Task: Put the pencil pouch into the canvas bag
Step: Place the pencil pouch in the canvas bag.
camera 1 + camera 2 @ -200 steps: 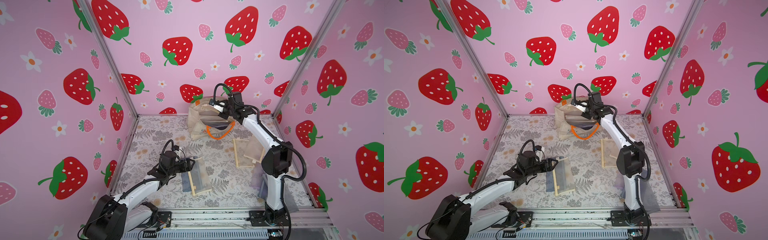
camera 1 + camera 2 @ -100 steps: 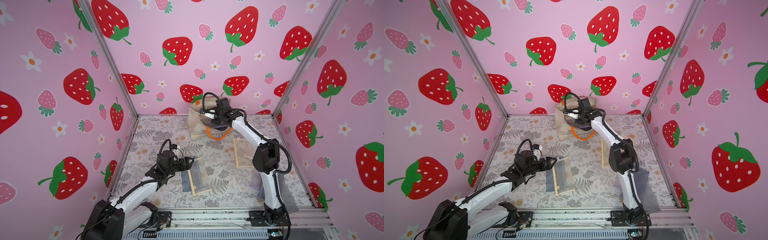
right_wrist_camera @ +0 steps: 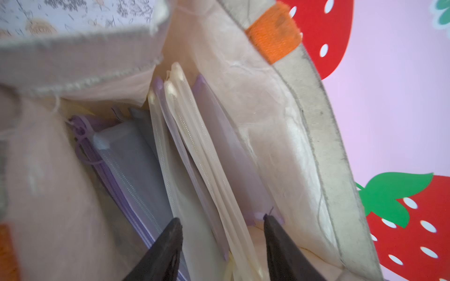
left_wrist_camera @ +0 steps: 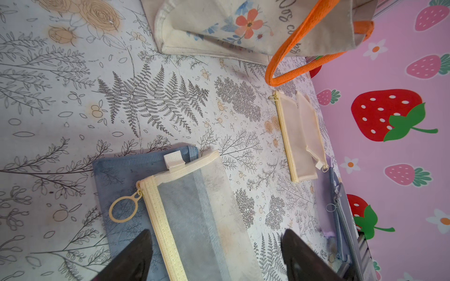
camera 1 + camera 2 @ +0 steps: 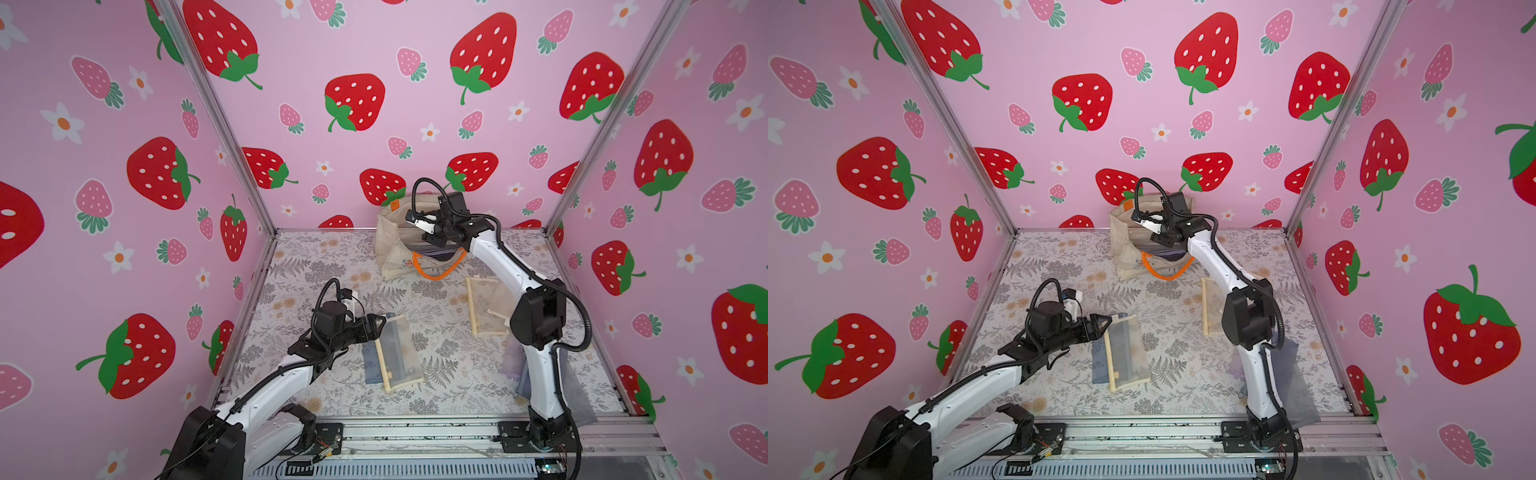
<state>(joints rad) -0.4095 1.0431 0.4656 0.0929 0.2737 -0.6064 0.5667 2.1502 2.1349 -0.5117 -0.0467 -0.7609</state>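
The left fingers (image 4: 131, 258) stand wide apart, holding nothing, over a cream mesh pencil pouch (image 4: 194, 206) lying partly on a blue pouch (image 4: 117, 170). A pinch there could catch both layers, or push the slick mesh away. Further back, the canvas bag (image 5: 390, 249) stands open with several pouches (image 3: 194, 136) upright inside. The right fingers (image 3: 165, 245) hang parted in its mouth, gripping none; a careless lift out might snag the soft rim or orange handle (image 5: 436, 274) and tip the bag. The table (image 5: 316, 266) wears a grey fern-print cover, enclosed by pink strawberry-patterned walls (image 5: 374, 50).
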